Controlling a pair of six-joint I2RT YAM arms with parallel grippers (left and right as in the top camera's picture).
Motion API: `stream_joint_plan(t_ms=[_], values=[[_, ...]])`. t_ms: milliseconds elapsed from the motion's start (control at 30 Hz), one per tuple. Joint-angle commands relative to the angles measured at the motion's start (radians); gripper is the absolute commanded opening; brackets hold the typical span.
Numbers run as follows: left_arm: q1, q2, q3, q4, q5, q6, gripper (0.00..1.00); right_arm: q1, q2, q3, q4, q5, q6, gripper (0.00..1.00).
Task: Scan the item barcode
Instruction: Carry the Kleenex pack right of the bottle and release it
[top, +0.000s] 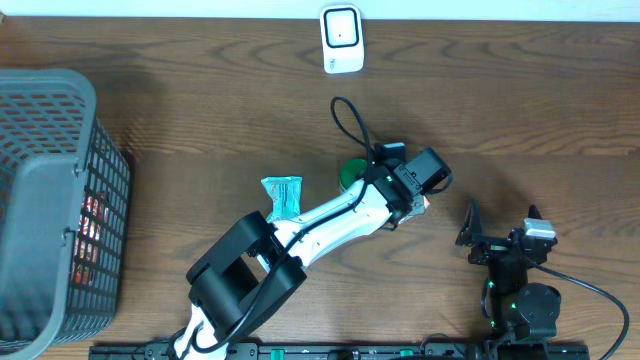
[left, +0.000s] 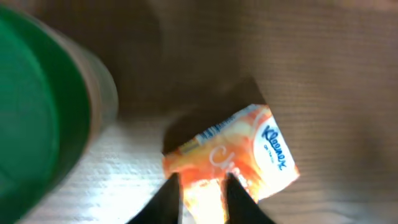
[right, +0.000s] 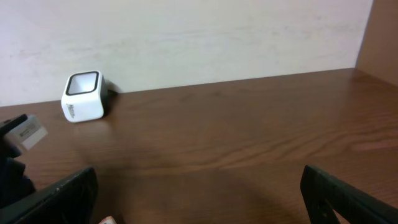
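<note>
An orange Kleenex tissue pack (left: 252, 149) lies on the wooden table, with a barcode strip (left: 210, 132) along its upper left edge. My left gripper (left: 202, 179) is shut on the pack's near end, one dark finger on each side. From overhead the left gripper (top: 420, 198) is at the table's middle right and only a sliver of the pack (top: 426, 204) shows under it. The white scanner (top: 341, 38) stands at the far edge, and is seen at the left (right: 83, 96) in the right wrist view. My right gripper (top: 500, 222) (right: 198, 182) stands wide open and empty.
A green round container (top: 352, 172) (left: 37, 106) sits right beside the left gripper. A teal packet (top: 282, 195) lies next to the left arm. A grey mesh basket (top: 50, 200) with items fills the left edge. A black cable loops near the green container.
</note>
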Motion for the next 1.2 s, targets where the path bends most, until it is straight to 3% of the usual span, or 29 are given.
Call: stream_joint_plan(t_ms=[0, 167, 300, 600, 800, 1167], values=[[-0.003, -0.006, 0.004, -0.003, -0.103, 0.014, 0.11, 0.006, -0.001, -0.001, -0.004, 0.012, -0.013, 0.99], [0.004, 0.000, 0.004, 0.017, -0.216, 0.079, 0.08, 0.006, -0.001, -0.001, -0.004, 0.012, -0.013, 0.99], [0.018, 0.032, 0.004, 0.056, -0.214, 0.134, 0.08, 0.006, -0.001, -0.001, -0.004, 0.012, -0.013, 0.99], [0.021, 0.120, 0.003, 0.029, -0.204, 0.134, 0.08, 0.006, -0.001, -0.001, -0.004, 0.012, -0.013, 0.99], [0.021, 0.119, 0.004, 0.023, -0.016, 0.134, 0.08, 0.006, -0.001, -0.001, -0.004, 0.012, -0.013, 0.99], [0.021, 0.119, 0.004, 0.080, 0.456, 0.132, 0.08, 0.006, -0.001, -0.001, -0.004, 0.012, -0.013, 0.99]])
